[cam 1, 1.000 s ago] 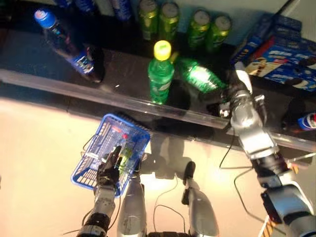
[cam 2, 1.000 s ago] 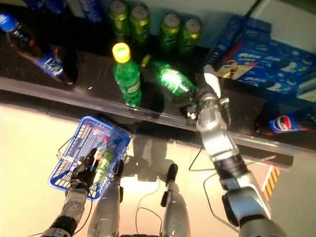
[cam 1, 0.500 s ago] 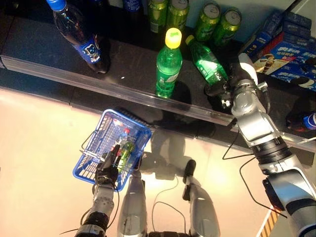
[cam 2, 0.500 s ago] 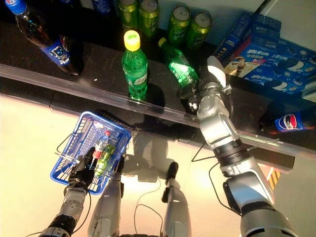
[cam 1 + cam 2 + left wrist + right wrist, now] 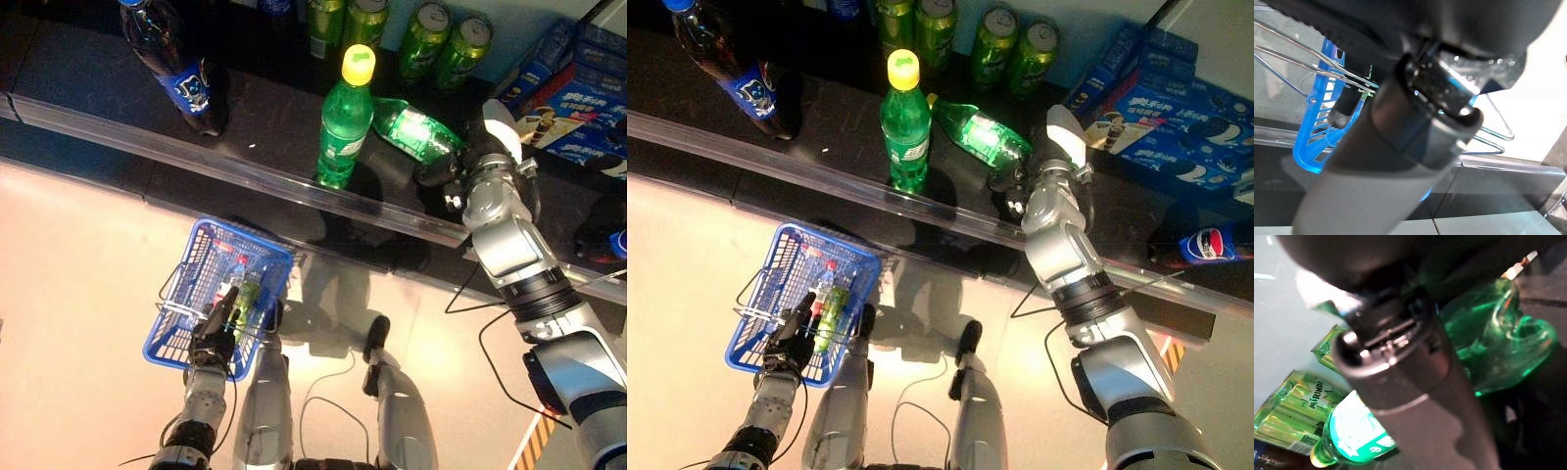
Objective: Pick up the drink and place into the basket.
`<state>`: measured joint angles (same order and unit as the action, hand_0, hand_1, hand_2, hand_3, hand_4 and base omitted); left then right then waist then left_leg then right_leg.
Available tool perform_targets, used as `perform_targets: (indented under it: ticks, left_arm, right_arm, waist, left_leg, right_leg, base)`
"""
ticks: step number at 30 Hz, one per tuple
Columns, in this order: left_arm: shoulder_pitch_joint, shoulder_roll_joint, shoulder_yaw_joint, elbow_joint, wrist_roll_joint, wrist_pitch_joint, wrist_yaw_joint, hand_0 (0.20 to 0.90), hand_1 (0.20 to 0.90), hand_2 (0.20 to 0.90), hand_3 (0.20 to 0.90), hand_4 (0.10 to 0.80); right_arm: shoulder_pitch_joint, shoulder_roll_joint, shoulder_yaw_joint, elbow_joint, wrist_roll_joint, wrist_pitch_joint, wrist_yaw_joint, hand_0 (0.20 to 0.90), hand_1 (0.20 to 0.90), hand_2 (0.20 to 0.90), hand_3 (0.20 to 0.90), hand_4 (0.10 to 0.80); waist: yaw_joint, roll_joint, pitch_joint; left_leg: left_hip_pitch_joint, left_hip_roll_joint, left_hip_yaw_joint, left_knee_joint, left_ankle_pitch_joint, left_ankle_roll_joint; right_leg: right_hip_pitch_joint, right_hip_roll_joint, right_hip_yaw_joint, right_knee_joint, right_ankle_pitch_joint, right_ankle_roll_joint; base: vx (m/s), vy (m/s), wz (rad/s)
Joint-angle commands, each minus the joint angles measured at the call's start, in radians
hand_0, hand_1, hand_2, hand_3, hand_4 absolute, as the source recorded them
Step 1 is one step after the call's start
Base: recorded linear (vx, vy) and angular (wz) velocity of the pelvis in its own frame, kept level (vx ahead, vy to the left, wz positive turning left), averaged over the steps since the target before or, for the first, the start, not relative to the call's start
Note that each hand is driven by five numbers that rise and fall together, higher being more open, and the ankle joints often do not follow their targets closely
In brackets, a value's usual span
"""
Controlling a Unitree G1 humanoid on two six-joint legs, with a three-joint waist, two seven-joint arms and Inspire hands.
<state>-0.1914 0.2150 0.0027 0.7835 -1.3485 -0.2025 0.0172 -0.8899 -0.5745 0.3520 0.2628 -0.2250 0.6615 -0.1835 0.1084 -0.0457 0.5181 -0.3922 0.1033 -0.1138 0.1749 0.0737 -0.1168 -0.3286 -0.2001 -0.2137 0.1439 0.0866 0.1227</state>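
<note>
My right hand point(image 5: 1043, 191) is up on the dark shelf point(image 5: 98, 93), at the base end of a green bottle lying on its side point(image 5: 416, 129). I can't tell from any view whether the fingers have closed on it; the right wrist view only shows the bottle's green base on one side of the hand and its label and yellow cap on the other. That bottle is my drink. It lies toward the robot's left of the hand, its long axis running along the shelf with the cap end pointing away toward the upright green bottle with the yellow cap point(image 5: 343, 122), which stands just beside it. I judge a careless pull could knock that one over.

My left hand point(image 5: 211, 338) is low, fingers curled around the wire handle of the blue basket point(image 5: 176, 338), which already holds a couple of small bottles. The basket hangs below the shelf's clear front rail point(image 5: 245, 171) and well to the left of the drink.

The right hand is far nearer, so the grasp is its job.

Green cans point(image 5: 451, 49), a dark cola bottle point(image 5: 181, 64) and blue biscuit boxes point(image 5: 1176, 108) stand further off.
</note>
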Motion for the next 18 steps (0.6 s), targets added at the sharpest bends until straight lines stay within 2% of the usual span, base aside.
perform_targets:
  ticks: [1,5,7,11,18]
  left_arm:
    - [0.063,0.023,0.008,-0.107,0.009,-0.05,-0.052,0.3,0.3,0.3,0.2,0.1]
    - [0.068,0.026,0.016,-0.106,0.02,-0.05,-0.052,0.3,0.3,0.3,0.2,0.1]
    - [0.069,0.027,0.016,-0.111,0.039,-0.053,-0.042,0.3,0.3,0.3,0.2,0.1]
    - [0.074,0.023,0.02,-0.123,0.045,-0.055,-0.031,0.3,0.3,0.3,0.2,0.1]
    - [0.138,-0.018,0.065,-0.105,0.054,-0.054,-0.058,0.3,0.3,0.3,0.2,0.1]
  right_arm:
    - [0.11,0.006,0.029,0.114,0.056,0.015,-0.016,0.3,0.3,0.3,0.2,0.1]
    - [0.141,0.003,0.005,0.081,0.058,0.005,-0.046,0.3,0.3,0.3,0.2,0.1]
    - [0.201,0.007,-0.029,0.022,0.068,-0.01,-0.119,0.3,0.3,0.3,0.2,0.1]
    - [0.258,0.005,-0.062,-0.048,0.037,-0.016,-0.145,0.3,0.3,0.3,0.2,0.1]
    - [0.367,-0.005,-0.17,-0.186,-0.033,-0.066,-0.133,0.3,0.3,0.3,0.2,0.1]
  waist:
    - [0.047,0.022,0.002]
    - [0.042,0.021,0.002]
    - [0.023,0.029,-0.02]
    - [0.0,0.033,-0.042]
    - [-0.031,0.036,-0.103]
  left_leg:
    - [0.054,-0.051,0.031,-0.047,-0.003,0.102]
    - [0.078,-0.05,0.028,-0.059,-0.005,0.105]
    - [0.101,-0.057,0.006,-0.069,-0.012,0.114]
    - [0.121,-0.06,0.005,-0.07,-0.017,0.111]
    - [0.195,-0.03,0.026,-0.099,-0.019,0.096]
  right_leg:
    - [0.064,0.051,0.012,0.046,-0.083,-0.082]
    - [0.078,0.053,0.022,0.052,-0.089,-0.081]
    - [0.086,0.057,0.059,0.066,-0.103,-0.084]
    - [0.109,0.064,0.076,0.049,-0.106,-0.09]
    - [0.186,0.088,0.075,0.019,-0.124,-0.103]
  base:
    - [-0.021,-0.023,0.06]
    - [-0.032,-0.048,0.05]
    - [-0.044,-0.097,0.08]
    - [-0.042,-0.048,0.22]
    - [-0.039,-0.05,-0.01]
